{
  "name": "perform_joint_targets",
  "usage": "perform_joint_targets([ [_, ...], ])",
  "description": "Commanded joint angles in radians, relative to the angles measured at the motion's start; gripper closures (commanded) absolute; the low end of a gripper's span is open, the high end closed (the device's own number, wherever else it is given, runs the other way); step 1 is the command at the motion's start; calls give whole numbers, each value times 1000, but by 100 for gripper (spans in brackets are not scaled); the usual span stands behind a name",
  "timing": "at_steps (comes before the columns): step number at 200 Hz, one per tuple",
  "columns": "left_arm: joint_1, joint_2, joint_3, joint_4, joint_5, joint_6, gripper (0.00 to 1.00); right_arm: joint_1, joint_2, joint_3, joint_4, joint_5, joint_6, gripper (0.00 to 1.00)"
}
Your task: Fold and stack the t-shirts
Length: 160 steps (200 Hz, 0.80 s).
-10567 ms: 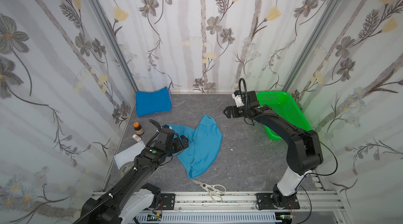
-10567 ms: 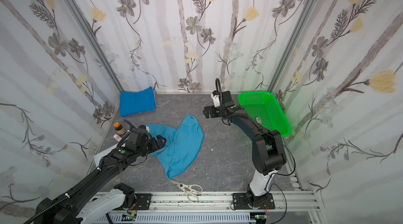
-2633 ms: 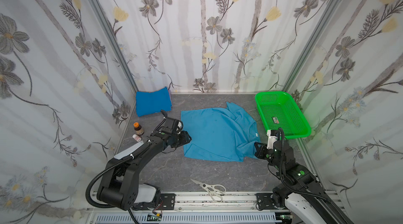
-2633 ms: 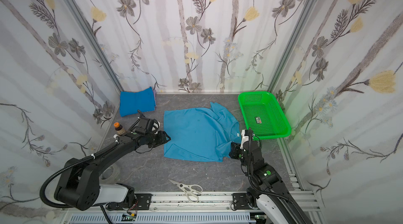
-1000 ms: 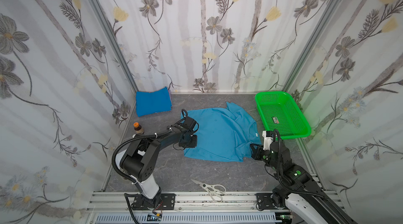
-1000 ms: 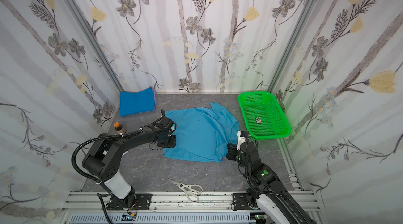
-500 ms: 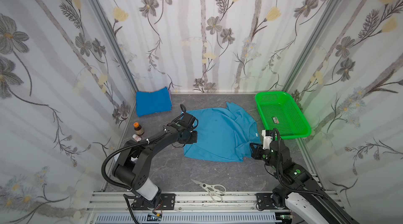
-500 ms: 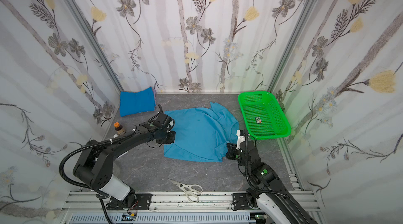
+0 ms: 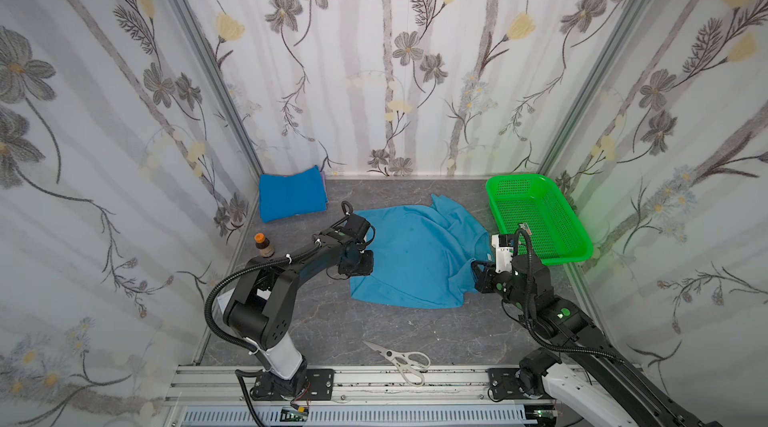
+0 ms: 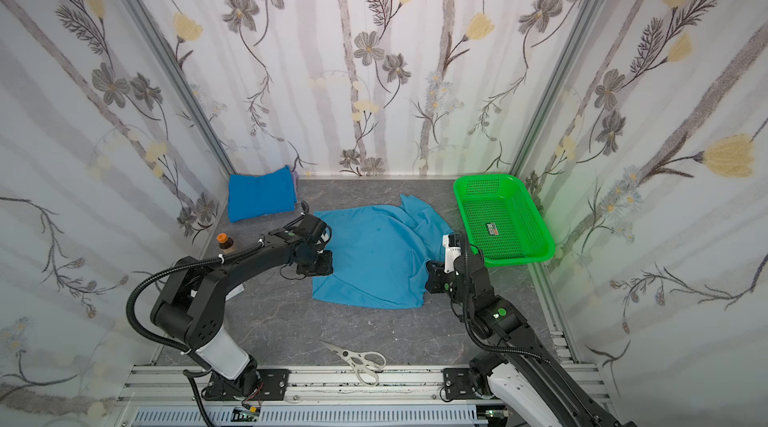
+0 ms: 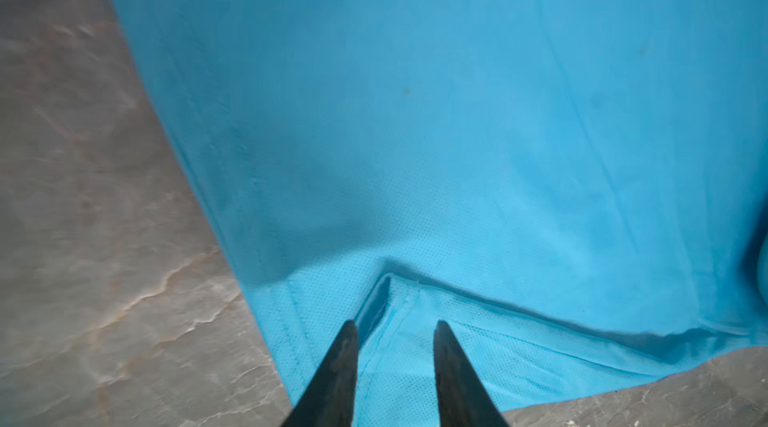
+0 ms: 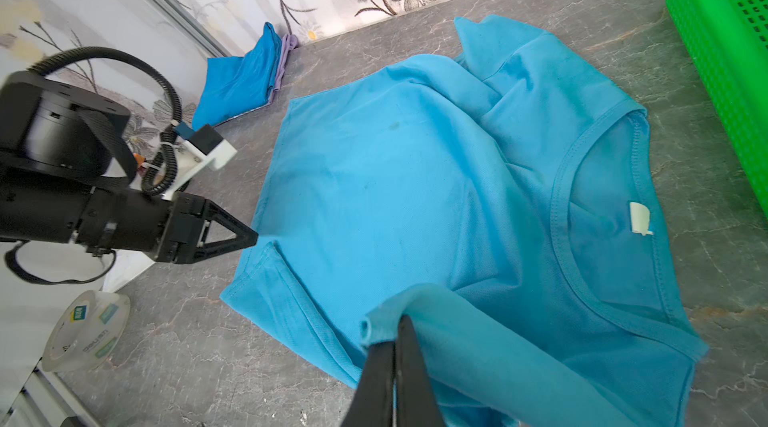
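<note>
Around: green basket (image 9: pixel 559 256) right, scissors (image 9: pixel 405 362) front, bottle (image 9: pixel 262 245) left.
Shirts: light-blue t-shirt (image 9: pixel 415 262) spread mid-table; darker blue t-shirt (image 9: pixel 291 198) folded, back-left corner.
Left gripper (image 11: pixel 395 327): slightly parted over hem.
Right gripper (image 12: pixel 397 333): pinched tight on lifted shirt edge.

both top views: tips of the left gripper (image 9: pixel 362 267), at the 9 o'clock edge of the light blue t-shirt (image 9: pixel 415 262), and of the right gripper (image 9: pixel 477 277), at its 3 o'clock edge, can't be made out under the wrist blocks. label (image 10: pixel 492 228) in the green basket (image 10: pixel 519 259) at 2 o'clock too small to read; purple cloth (image 12: pixel 289 43) beneath the darker blue t-shirt (image 12: pixel 237 84) at 10 o'clock shows only an edge strip. wrist views: both grippers cut by the frame edge, basket cropped in the right one, table (image 11: pixel 62 154) blurred in the left one.
</note>
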Motion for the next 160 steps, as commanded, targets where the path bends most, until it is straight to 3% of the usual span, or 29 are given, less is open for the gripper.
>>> perform_joint_targets([
  [1, -5, 18, -12, 33, -4, -16, 59, 1, -18, -14, 33, -18, 0, 100],
  [51, -10, 82, 12, 26, -13, 10, 58, 0, -35, -29, 29, -12, 5, 100],
  [113, -21, 72, 9, 11, -45, 17, 83, 1, -28, -36, 38, -13, 6, 100],
  [160, -30, 106, 13, 13, -23, 16, 79, 1, -33, -43, 39, -15, 8, 100],
])
